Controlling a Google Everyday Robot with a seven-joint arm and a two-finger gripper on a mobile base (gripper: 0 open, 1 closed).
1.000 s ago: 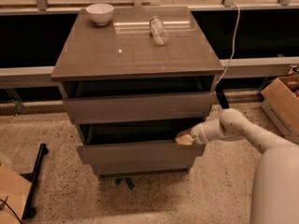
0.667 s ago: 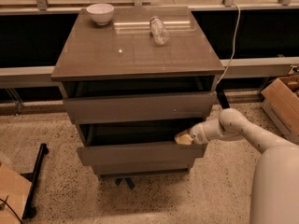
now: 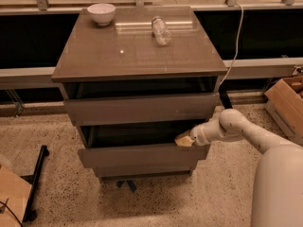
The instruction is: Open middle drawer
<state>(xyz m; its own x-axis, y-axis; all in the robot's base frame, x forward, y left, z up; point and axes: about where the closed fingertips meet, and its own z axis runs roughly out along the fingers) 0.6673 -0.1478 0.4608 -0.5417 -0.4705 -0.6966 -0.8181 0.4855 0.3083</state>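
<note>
The grey-brown cabinet [image 3: 137, 51] has three stacked drawers. The middle drawer [image 3: 137, 156] has a plain flat front and stands pulled out a little, with a dark gap above it. The top drawer [image 3: 142, 109] is also slightly out. My gripper [image 3: 183, 140] comes in from the right on a white arm [image 3: 236, 126]. It rests at the top edge of the middle drawer's front, near its right end, and its tan tip reaches into the gap. A strip of the bottom drawer [image 3: 142, 171] shows below.
A white bowl [image 3: 101, 13] and a clear bottle [image 3: 161, 30] lying on its side sit on the cabinet top. A cardboard box [image 3: 286, 103] stands on the floor at right, another [image 3: 12, 193] at lower left beside a black stand [image 3: 35, 178]. A white cable [image 3: 234, 46] hangs behind.
</note>
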